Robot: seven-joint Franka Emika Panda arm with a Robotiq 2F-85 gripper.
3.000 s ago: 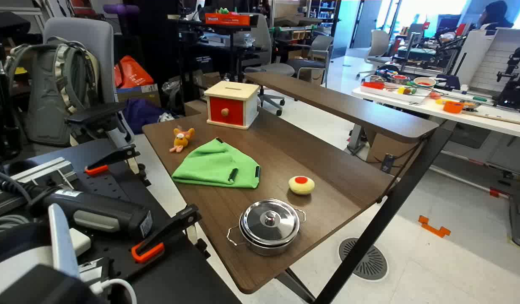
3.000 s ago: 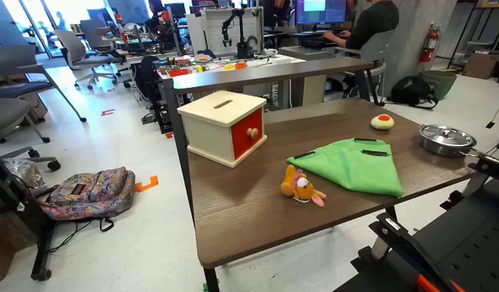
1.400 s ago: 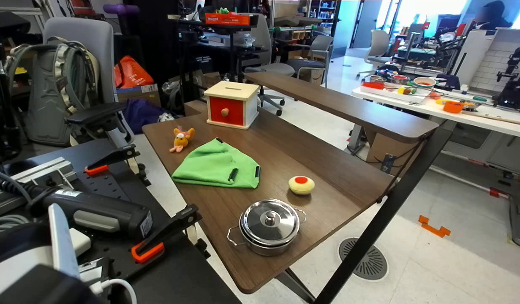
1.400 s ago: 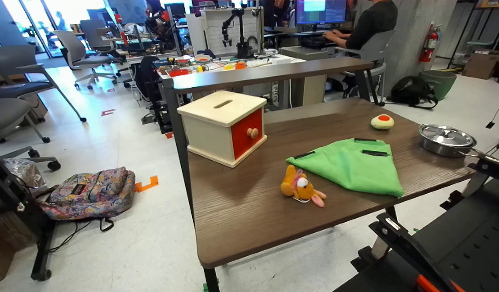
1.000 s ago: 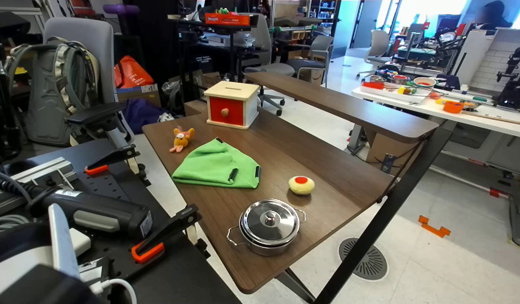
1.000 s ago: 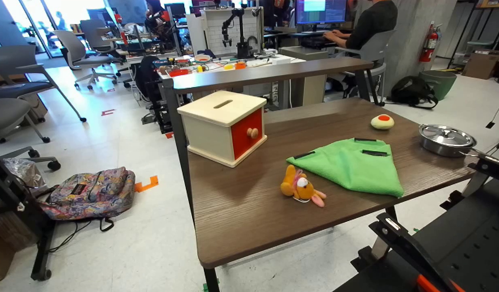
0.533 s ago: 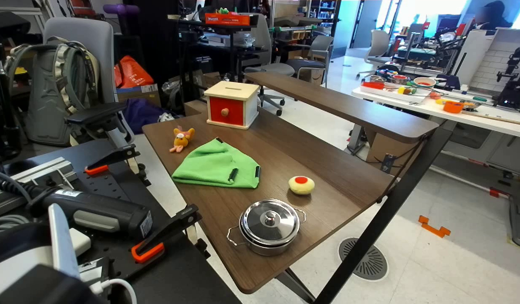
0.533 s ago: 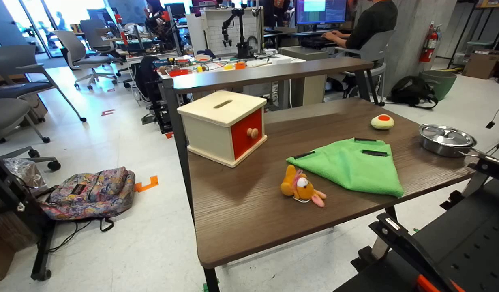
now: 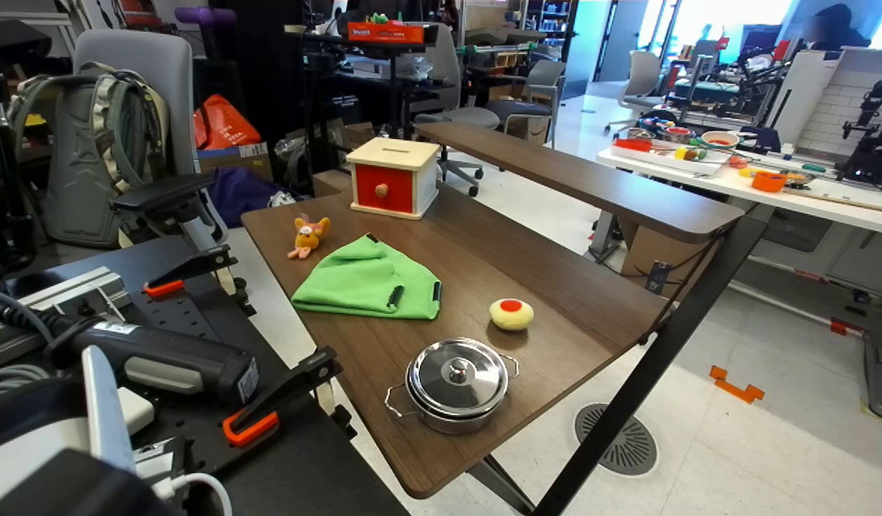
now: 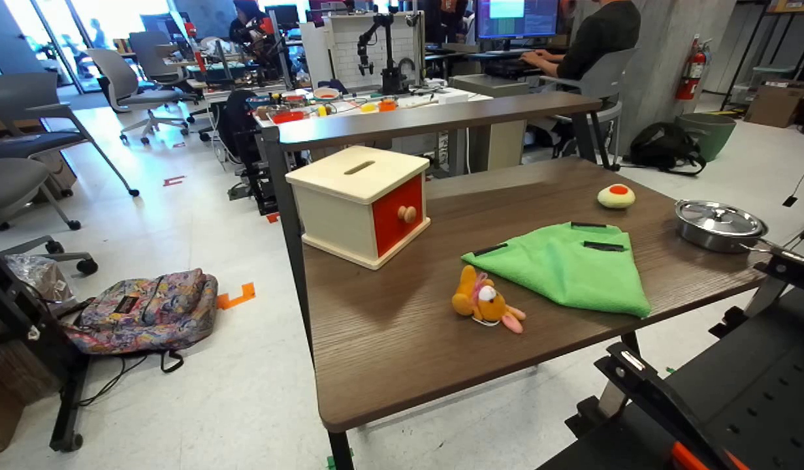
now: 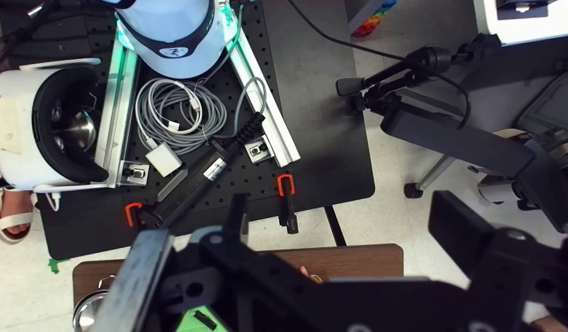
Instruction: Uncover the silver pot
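The silver pot (image 9: 448, 423) is a shallow, shiny steel pot with two wire side handles. It stands upright near the corner of the brown table, and also shows in an exterior view (image 10: 715, 241). Its steel lid (image 9: 476, 393) with a round knob sits on top and hides the pot's inside. In the wrist view only part of the pot's lid (image 11: 87, 310) shows at the bottom left. My gripper (image 11: 346, 221) is open with nothing between its fingers, high above the black workbench edge and the table. Neither exterior view shows the gripper.
The brown table (image 9: 555, 287) also bears a green cloth (image 9: 362, 287), a yellow-and-red round object (image 9: 511, 319), an orange plush toy (image 9: 308, 236) and a wooden box with a red front (image 9: 385, 188). A raised shelf (image 9: 584, 175) runs along one side. The black workbench (image 11: 325, 152) carries clamps and cables.
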